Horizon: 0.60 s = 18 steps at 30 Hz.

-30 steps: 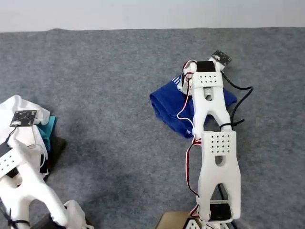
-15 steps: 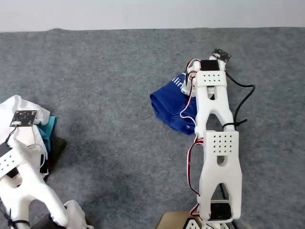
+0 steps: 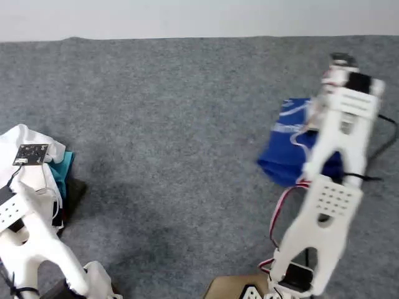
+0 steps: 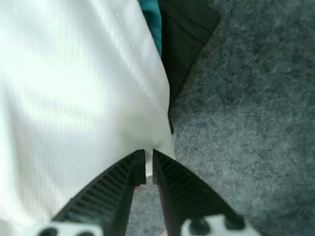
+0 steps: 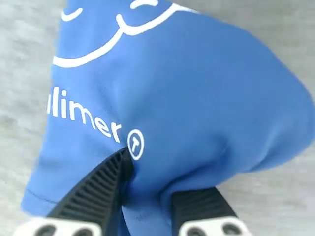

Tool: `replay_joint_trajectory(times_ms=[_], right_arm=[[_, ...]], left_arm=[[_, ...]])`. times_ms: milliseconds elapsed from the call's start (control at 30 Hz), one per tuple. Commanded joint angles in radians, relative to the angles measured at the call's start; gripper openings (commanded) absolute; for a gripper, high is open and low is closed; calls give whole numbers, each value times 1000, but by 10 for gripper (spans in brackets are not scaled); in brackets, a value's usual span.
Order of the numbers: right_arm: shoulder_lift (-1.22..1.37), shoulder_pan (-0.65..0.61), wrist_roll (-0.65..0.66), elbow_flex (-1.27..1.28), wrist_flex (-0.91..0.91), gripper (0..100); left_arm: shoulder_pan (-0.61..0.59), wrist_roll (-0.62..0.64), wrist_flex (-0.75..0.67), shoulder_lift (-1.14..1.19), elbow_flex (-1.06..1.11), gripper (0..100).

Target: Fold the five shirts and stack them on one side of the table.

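Right gripper (image 5: 152,182) clamped on bunched blue shirt (image 5: 197,98), right side of desk (image 3: 156,124). Left gripper (image 4: 148,164) pinches edge of white shirt (image 4: 74,98), which lies over teal shirt (image 4: 150,19) and black shirt (image 4: 184,34).

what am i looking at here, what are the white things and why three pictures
These are two robot arms, the left arm and the right arm, at a grey carpeted table, folding shirts. The wide picture looks down from above; the other two come from a camera on each arm's wrist, so the dark ribbed prongs are that arm's gripper. The left gripper is pinched on a white shirt topping a pile with a teal shirt and a black shirt. The right gripper clamps a bunched blue shirt with white print.
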Motion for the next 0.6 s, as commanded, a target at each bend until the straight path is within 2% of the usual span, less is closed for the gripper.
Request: replay_joint_trajectory(times_ms=[0, 267, 567], right_arm=[[-84, 151, 203, -21, 8, 9], [7, 361, 411, -21, -134, 9], [70, 374, 420, -21, -117, 9]], left_arm=[[3, -5, 11, -9, -10, 43], [3, -5, 11, -9, -10, 43], [3, -5, 11, -9, -10, 43]])
